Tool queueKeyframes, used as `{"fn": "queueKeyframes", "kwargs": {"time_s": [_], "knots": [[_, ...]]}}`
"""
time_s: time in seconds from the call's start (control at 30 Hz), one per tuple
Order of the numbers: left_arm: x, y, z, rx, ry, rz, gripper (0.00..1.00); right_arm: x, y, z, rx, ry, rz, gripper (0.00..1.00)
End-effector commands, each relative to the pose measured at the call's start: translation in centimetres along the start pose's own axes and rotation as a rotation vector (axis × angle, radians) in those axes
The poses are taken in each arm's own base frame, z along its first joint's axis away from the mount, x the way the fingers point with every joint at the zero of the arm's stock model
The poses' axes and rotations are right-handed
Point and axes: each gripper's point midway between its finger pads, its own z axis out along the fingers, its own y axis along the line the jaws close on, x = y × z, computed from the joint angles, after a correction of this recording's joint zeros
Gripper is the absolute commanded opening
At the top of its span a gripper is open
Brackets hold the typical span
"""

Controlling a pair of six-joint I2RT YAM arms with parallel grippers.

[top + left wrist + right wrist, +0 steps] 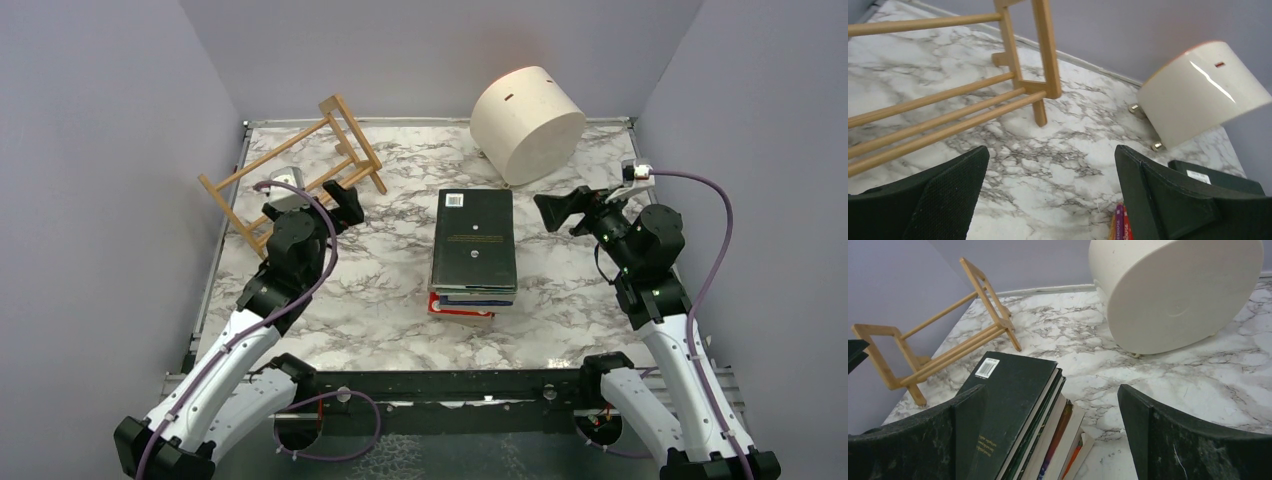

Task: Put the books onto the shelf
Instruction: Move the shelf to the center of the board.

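Several thin books (474, 250) lie stacked flat mid-tabletop (380, 300), a dark hardcover topmost. The wooden shelf (290, 175) sits askew near the far-left corner. Left gripper (345, 203) and right gripper (562, 212) gape wide, empty. Covers are likely stiff, slick and light: pinch one long edge.

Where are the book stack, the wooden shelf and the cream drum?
book stack (474, 235): top view, black top cover.
wooden shelf (1047, 50): left wrist view, upright end post.
cream drum (1178, 295): right wrist view, flat round face.

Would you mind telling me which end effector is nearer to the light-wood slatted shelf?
Left. The left end effector is right beside the light-wood slatted shelf; the right end effector is beyond the dark-covered book stack.
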Motion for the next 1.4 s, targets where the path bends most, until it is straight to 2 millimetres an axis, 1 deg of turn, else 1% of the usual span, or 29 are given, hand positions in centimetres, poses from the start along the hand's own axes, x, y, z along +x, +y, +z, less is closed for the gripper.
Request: {"fn": "queueKeyframes", "kwargs": {"time_s": [0.0,0.07,0.13,0.23,0.3,0.43,0.5,0.57,0.63,0.73,0.83,0.97,1.1,1.2,1.37], "knots": [[-2.3,6.2,-2.3,-0.353,-0.08,-0.04,0.92,-0.6,0.4,-0.5,-0.002,-0.009,-0.015,1.0],[-3.1,8.4,-3.7,-0.463,-0.124,-0.048,0.92,-0.5,0.3,-0.6,0.001,-0.01,-0.022,1.0],[-4.1,9.9,-4.9,-0.549,-0.17,-0.041,0.91,-0.7,0.1,-0.4,0.009,-0.022,-0.028,1.0],[-5.3,11.1,-5.9,-0.636,-0.204,-0.014,0.9,-1.0,0.3,-0.2,0.005,-0.016,-0.022,1.0],[-5.0,11.9,-6.1,-0.689,-0.191,0.029,0.88,-0.7,0.4,-0.2,-0.007,-0.005,-0.012,1.0],[-3.7,13.4,-6.2,-0.774,-0.159,0.102,0.84,0.5,0.3,-0.1,-0.02,0.012,-0.006,1.0],[-3.3,13.9,-5.8,-0.778,-0.14,0.103,0.82,0.8,0.1,0.0,-0.017,0.02,-0.012,1.0],[-3.4,14.1,-5.0,-0.765,-0.111,0.102,0.82,0.9,-0.1,0.1,-0.011,0.021,-0.017,1.0],[-3.6,14.9,-4.4,-0.782,-0.085,0.111,0.83,0.9,-0.1,0.2,-0.007,0.023,-0.017,1.0],[-3.8,16.3,-3.9,-0.835,-0.055,0.115,0.84,1.3,0.1,0.4,-0.025,0.031,-0.004,1.0],[-3.5,17.9,-3.2,-0.863,-0.029,0.095,0.85,2.0,0.3,1.0,-0.06,0.036,0.009,1.0],[-3.4,20.2,-2.6,-0.896,-0.011,0.067,0.85,2.8,0.0,1.8,-0.065,0.066,0.002,1.0],[-2.6,21.8,-1.6,-0.899,0.003,0.028,0.85,3.1,0.2,1.8,-0.064,0.072,-0.017,1.0],[-1.7,23.0,-0.7,-0.898,0.023,-0.001,0.85,3.2,0.2,1.8,-0.066,0.075,-0.018,1.0],[-0.5,24.5,0.4,-0.911,0.04,-0.037,0.85,3.7,0.0,1.9,-0.064,0.083,-0.015,1.0]]}}
